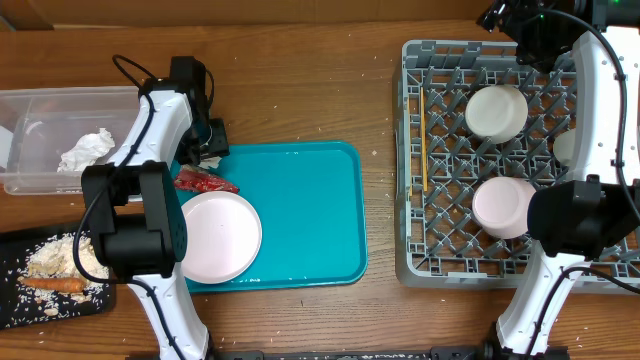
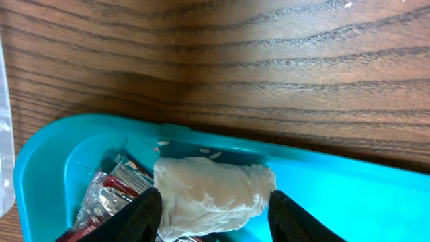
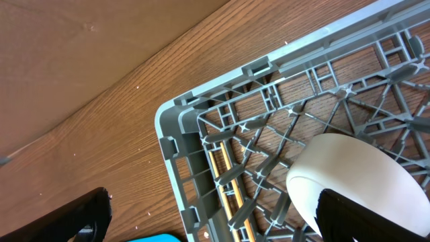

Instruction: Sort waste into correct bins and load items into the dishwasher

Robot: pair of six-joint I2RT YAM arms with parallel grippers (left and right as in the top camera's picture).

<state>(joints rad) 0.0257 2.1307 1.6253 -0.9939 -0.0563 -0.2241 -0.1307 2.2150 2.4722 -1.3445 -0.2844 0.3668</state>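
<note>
Crumpled wht tissue (image 2: 211,195) lies on teal tray (image 2: 47,168), just beside shiny red wrapper (image 2: 107,195), near tray's corner.

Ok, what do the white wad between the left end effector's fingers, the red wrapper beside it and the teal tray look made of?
The white wad looks like soft tissue paper: matte, creased and crumpled. The red wrapper is probably metallised plastic film: glossy, with silvery crinkles catching light. The teal tray is apparently moulded plastic: smooth, with a slight sheen and a rounded rim.
</note>
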